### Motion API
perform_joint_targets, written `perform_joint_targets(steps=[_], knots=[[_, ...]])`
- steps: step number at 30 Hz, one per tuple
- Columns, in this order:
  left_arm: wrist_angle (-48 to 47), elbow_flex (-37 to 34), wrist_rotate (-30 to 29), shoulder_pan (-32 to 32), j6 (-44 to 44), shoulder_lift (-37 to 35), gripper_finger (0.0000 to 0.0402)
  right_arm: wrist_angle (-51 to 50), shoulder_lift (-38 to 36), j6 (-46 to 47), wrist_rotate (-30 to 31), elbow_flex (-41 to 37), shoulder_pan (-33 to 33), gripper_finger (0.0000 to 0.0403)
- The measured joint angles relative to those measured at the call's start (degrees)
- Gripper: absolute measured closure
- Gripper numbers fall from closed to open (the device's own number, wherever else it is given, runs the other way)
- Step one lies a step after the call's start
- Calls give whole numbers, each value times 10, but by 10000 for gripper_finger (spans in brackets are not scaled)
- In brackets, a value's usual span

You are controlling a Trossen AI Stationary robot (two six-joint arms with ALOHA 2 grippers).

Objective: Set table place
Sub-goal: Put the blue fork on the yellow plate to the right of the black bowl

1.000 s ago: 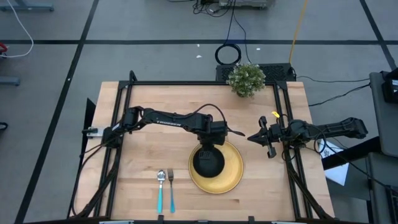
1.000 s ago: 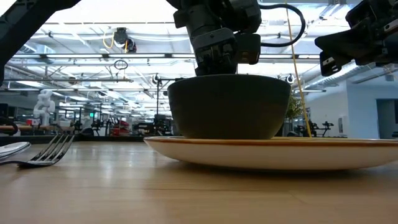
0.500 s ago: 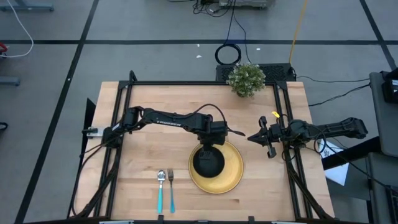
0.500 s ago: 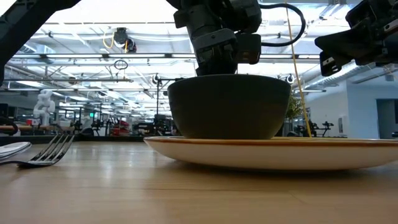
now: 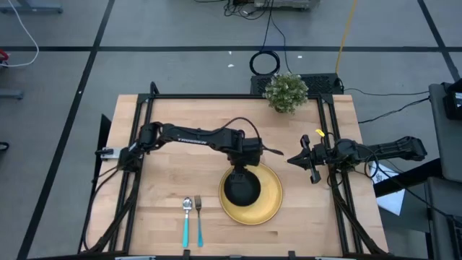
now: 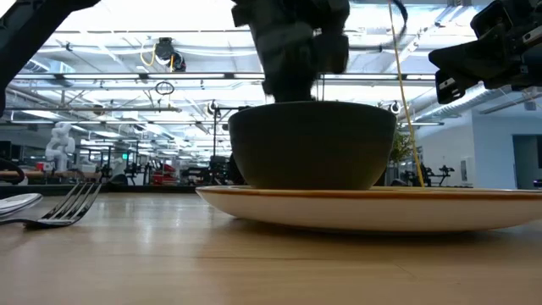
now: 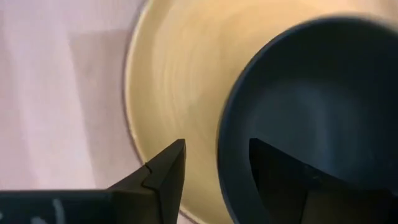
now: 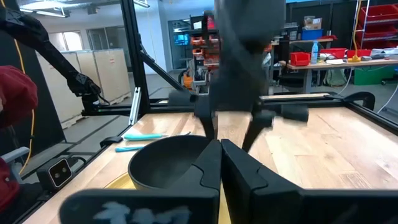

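A black bowl (image 5: pixel 242 188) stands on a round yellow plate (image 5: pixel 268 196) on the wooden table (image 5: pixel 180 170), right of the middle. A spoon (image 5: pixel 186 220) and a fork (image 5: pixel 198 220) with turquoise handles lie side by side left of the plate. My left gripper (image 5: pixel 242 166) is open over the bowl's far rim; it shows blurred in the low view (image 6: pixel 292 68). My right gripper (image 5: pixel 291 159) is shut and empty, in the air right of the plate near the table's right rail. My left gripper points down at the bowl's far rim (image 7: pixel 233 155), with one finger (image 7: pixel 168 171) outside the bowl over the plate and the other (image 7: pixel 280 171) over the bowl's inside. Whether either finger touches the rim I cannot tell.
A small green potted plant (image 5: pixel 286 92) stands at the table's far edge, right of the middle. Black frame rails (image 5: pixel 328 137) run along the table's sides. Bare wood lies to the left and far side of the plate.
My left gripper has begun to move and shows blurred in the low view; its arm has shifted slightly toward the table's far edge. The bowl, plate, fork and spoon stay where they were.
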Motion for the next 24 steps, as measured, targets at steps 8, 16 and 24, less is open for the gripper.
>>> perform_joint_targets(steps=[8,16,24], knots=[[-4,0,-2,2,-1,-76,219,4,0,0,0,0,0,403],[-27,1,-58,4,-19,-144,220,4,0,0,0,0,0,403],[-66,1,-92,3,-32,-176,220,3,0,0,0,0,0,403]])
